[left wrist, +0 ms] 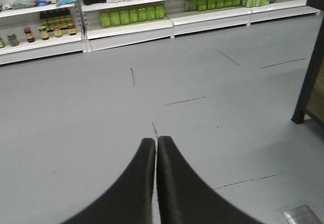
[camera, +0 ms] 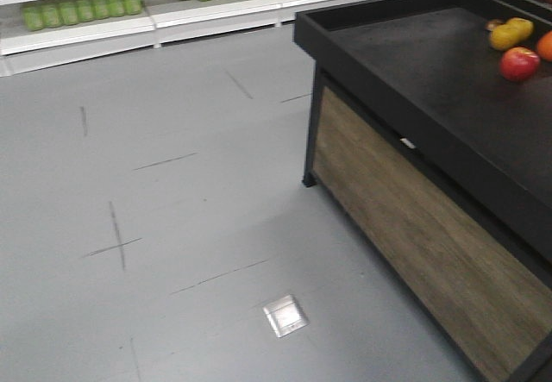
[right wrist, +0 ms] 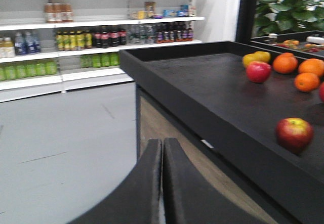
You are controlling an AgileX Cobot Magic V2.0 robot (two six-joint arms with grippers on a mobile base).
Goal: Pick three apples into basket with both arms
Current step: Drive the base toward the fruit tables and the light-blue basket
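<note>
Dark red with a yellow-green patch: nearer apple (right wrist: 294, 133), alone on the black display table (right wrist: 202, 82), close to its front lip. Farther apple (right wrist: 258, 71) further back on the same top, just beside two yellow fruits (right wrist: 250, 59) and near a loose group of three oranges (right wrist: 285, 63). Both well apart from each other and from either gripper. Right gripper (right wrist: 162, 141) low in its wrist view, off the table's corner, level with the wood-panelled side; jaws pressed together, tips touching, nothing between them. Left gripper (left wrist: 155, 140) out over grey floor (left wrist: 76, 123), well away from the table; likewise closed tip to tip and empty. Beyond, dark tape marks across the floor, a small metal floor plate (camera: 285, 315), and white shop shelves (left wrist: 131, 29) along the far wall carrying rows of green bottles (left wrist: 132, 15) and other drinks.
</note>
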